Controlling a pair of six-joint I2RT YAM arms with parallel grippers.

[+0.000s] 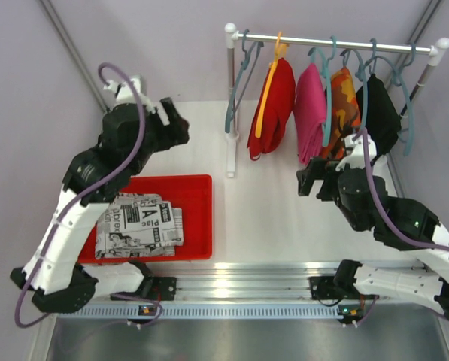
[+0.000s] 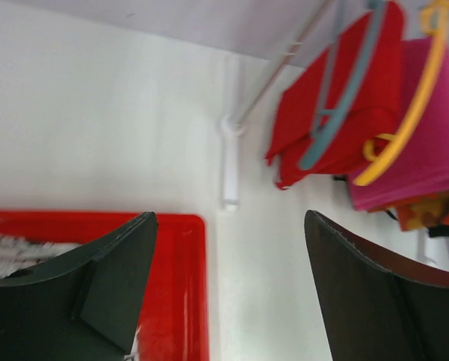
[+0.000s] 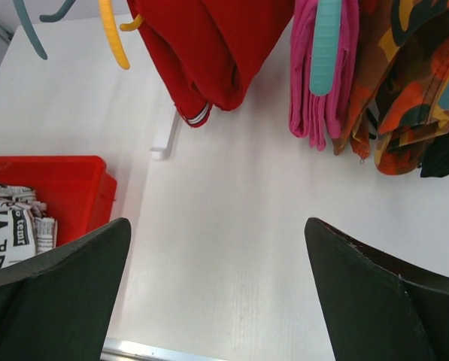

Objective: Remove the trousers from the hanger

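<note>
Starting on the near side of the garment rail (image 1: pixel 337 41), a red bin (image 1: pixel 195 226) sits on the white table (image 1: pixel 269 218), nearer than the rail's left post (image 1: pixel 230 98) and to the left of it.

Bin contents: one item, the black-and-white trousers (image 1: pixel 138 226). They lie flat and folded in the left part of the bin, slightly askew. Their long axis runs left to right, roughly parallel to the rail. The cloth carries a newspaper-style print of letters and pictures.

The left gripper (image 2: pixel 230 216) hangs above the table to the left of the left post, at about the post's depth. Its fingers are spread wide with nothing between them.

The right gripper (image 3: pixel 216 222) sits just nearer than the rail, below its middle garments. It is also spread wide and holds nothing.

Four garments hang from the rail, listed from the left post rightward:
- The red trousers (image 1: pixel 273 109) are on a yellow hanger (image 1: pixel 268 83).
- The magenta trousers (image 1: pixel 309 113) are on one of the teal hangers (image 1: pixel 328 98).
- The orange camouflage trousers (image 1: pixel 346 101) are on a teal hanger.
- The black trousers (image 1: pixel 378 113) are on a teal hanger.

Each is draped over its hanger with its long axis vertical and its lower end pointing down at the table. Neighbouring garments hang close together. The camouflage cloth mixes orange, brown and dark patches.
</note>
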